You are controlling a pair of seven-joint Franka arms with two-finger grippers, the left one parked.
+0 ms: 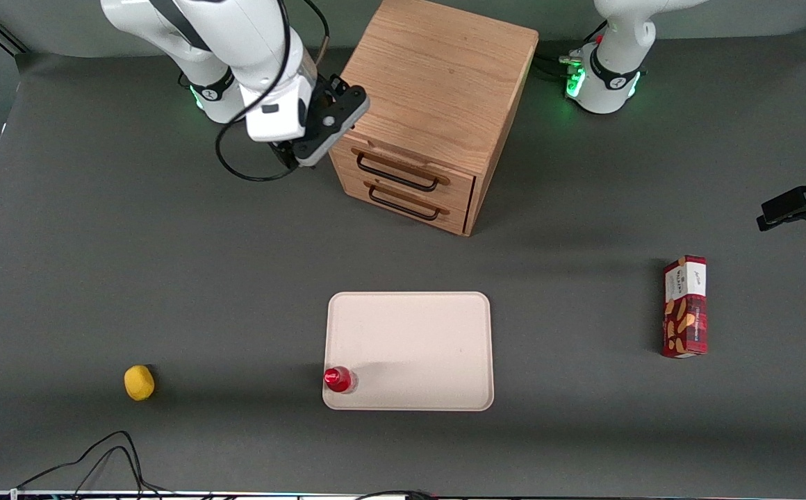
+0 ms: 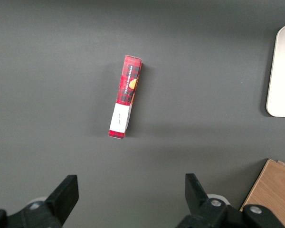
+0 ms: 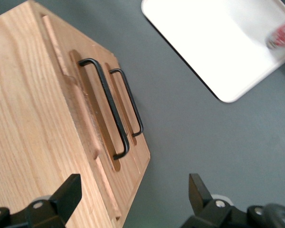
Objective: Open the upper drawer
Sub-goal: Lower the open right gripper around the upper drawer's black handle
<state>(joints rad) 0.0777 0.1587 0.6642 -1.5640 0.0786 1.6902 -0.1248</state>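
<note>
Nearest the front camera, a lemon (image 1: 139,382), a tray (image 1: 410,319) with a red bottle (image 1: 339,379) and a snack box (image 1: 685,306) lie well clear of the job; farther off stands the cabinet (image 1: 438,83), its upper drawer (image 1: 403,169) shut, the handle (image 1: 396,172) running along the front, above the bottom drawer (image 1: 406,201); the claw (image 1: 290,154) hangs beside the cabinet's corner toward the working arm's end of the surface, fingers (image 3: 69,192) apart and holding nothing; I judge it must come round in front of the handle, across the bar. The wrist view shows both handles (image 3: 107,107) standing proud; the front view shows the claw's offset.
</note>
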